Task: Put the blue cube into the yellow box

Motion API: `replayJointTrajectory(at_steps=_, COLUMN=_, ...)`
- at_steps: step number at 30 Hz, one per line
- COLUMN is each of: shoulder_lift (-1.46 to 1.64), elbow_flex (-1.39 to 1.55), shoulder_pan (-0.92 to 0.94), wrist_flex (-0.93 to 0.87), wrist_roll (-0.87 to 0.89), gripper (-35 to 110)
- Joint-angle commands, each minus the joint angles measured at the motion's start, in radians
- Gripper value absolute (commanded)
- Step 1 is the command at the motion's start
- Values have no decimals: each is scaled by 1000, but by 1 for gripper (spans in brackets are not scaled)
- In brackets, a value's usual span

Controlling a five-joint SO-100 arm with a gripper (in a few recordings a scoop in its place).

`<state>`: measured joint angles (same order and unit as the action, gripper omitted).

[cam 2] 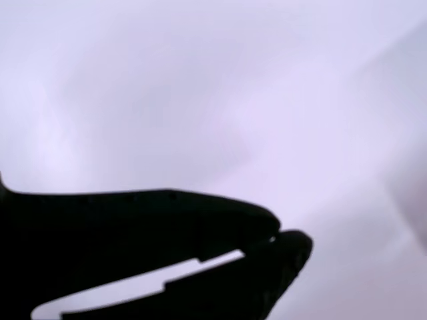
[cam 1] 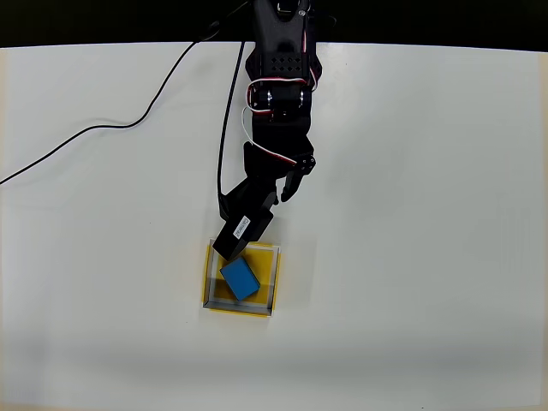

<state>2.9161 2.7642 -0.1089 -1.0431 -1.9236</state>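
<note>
The blue cube (cam 1: 240, 279) lies inside the yellow box (cam 1: 270, 291), turned at an angle to its walls, in the lower middle of the overhead view. My black gripper (cam 1: 288, 193) hangs above the table, up and to the right of the box, apart from the cube. In the wrist view the gripper (cam 2: 277, 237) has its two dark fingertips touching, with nothing between them, over blurred white table. A black block on my wrist (cam 1: 244, 227) overlaps the box's upper left rim in the overhead view.
The white table (cam 1: 428, 214) spreads widely on every side of the box. A black cable (cam 1: 128, 124) runs across the upper left of the table towards the arm's base (cam 1: 281, 51) at the far edge.
</note>
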Motion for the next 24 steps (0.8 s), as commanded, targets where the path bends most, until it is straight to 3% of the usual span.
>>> replayJointTrajectory(at_steps=1, shoulder_lift=178, elbow_flex=80, shoulder_pan=5, wrist_flex=-77, wrist_roll=-21, gripper=0)
replayJointTrajectory(at_steps=7, shoulder_lift=428, elbow_flex=281, shoulder_pan=37, wrist_flex=-202, wrist_roll=-37, gripper=0)
replayJointTrajectory(at_steps=24, shoulder_lift=426, elbow_flex=382, shoulder_pan=32, wrist_flex=-288, wrist_roll=141, gripper=2)
